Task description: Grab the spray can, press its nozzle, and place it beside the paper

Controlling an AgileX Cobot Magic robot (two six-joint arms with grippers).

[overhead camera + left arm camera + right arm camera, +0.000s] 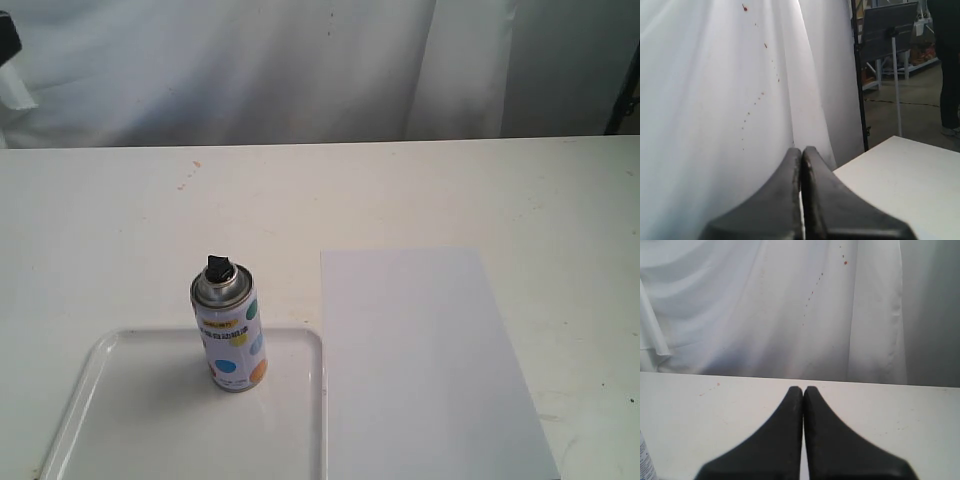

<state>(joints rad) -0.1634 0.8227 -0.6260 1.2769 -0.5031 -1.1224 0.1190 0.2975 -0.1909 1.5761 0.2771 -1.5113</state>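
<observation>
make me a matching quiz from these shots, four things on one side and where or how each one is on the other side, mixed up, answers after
Things
1. spray can
2. nozzle
3. paper
4. left end effector

Place or state
a. lying flat, right of the tray in the exterior view
b. shut, holding nothing
c. standing upright on the tray
d. black, on top of the can

Pairs: 1-c, 2-d, 3-a, 4-b
</observation>
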